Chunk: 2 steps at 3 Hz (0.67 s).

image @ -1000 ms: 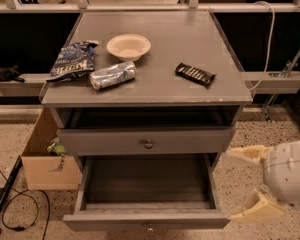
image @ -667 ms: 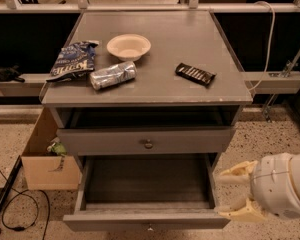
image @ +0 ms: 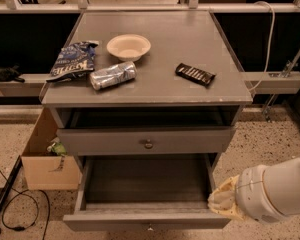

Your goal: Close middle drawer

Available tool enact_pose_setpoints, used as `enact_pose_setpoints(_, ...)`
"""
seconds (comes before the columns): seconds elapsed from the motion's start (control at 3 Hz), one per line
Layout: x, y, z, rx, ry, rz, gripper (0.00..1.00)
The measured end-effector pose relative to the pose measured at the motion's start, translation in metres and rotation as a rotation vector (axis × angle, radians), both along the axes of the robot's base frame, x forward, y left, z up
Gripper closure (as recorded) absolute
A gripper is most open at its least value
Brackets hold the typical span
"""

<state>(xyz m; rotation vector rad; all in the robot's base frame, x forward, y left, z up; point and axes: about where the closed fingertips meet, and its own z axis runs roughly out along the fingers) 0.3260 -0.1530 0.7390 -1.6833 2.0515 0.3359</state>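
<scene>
The middle drawer (image: 145, 184) is pulled far out of the grey cabinet. It is a long, dark, empty box, and its low front panel (image: 115, 221) with a small knob (image: 149, 227) sits at the bottom edge of the view. My gripper (image: 223, 201) has cream fingers on a white arm. It is at the drawer's right front corner, just above and outside the end of the front panel, with the fingers together and holding nothing.
Above it, a taller-fronted drawer (image: 100, 141) with a bigger knob (image: 148, 144) stands slightly out. On the cabinet top (image: 190, 39) lie a chip bag (image: 72, 61), a crushed can (image: 113, 75), a bowl (image: 128, 46) and a chocolate bar (image: 195, 74). A cardboard box (image: 45, 159) stands on the floor at the left.
My gripper has moved left from beyond the drawer's right side to its right front corner. The drawer has not moved.
</scene>
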Motion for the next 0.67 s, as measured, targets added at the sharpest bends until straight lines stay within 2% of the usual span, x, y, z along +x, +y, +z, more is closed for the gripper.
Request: enact_pose_setpoints(0.67,0.0010,0.0019,-0.0062,-0.003,0.009,0.000,1.00)
